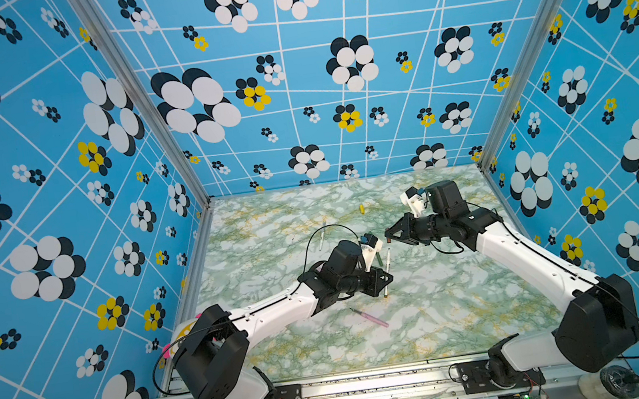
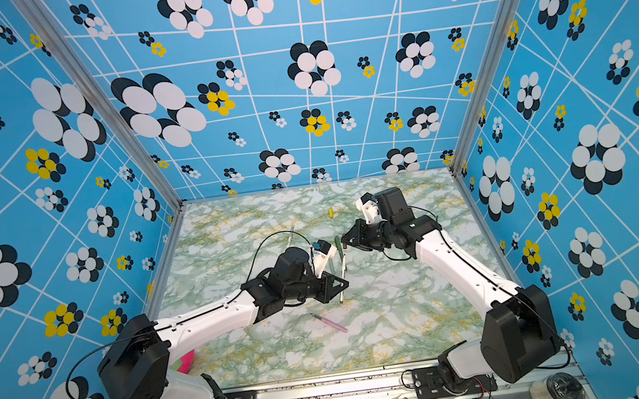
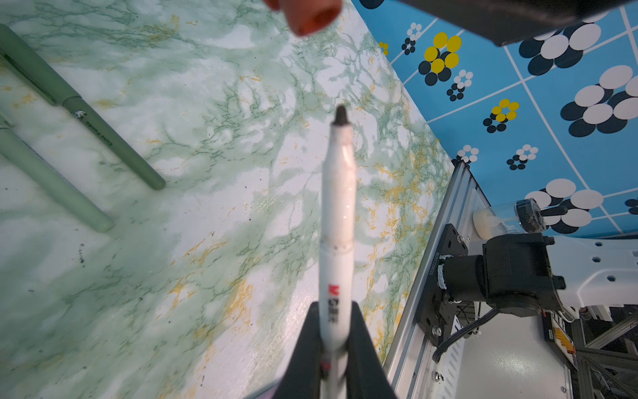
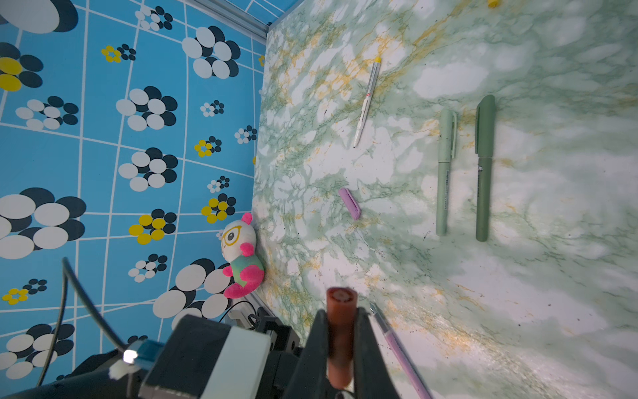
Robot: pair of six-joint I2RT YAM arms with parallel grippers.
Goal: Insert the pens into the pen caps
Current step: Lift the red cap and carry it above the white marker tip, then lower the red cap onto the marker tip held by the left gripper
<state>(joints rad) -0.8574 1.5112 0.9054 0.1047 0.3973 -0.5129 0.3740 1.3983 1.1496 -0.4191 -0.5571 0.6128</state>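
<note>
We've got left jaws clamped on the white pen so its tip faces the brown cap right jaws pinch.

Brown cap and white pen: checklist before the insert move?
1. White pen clamped in left gripper: ok.
2. Brown cap clamped in right gripper: ok.
3. Cap's open mouth turned toward the pen tip: ok, the hollow end shows in the left wrist view.
4. Pen tip in line with the mouth: cannot tell. In the left wrist view the cap sits slightly off the pen's line, and depth is unclear.
5. Gap between pen tip and cap free of other things: ok.
</note>
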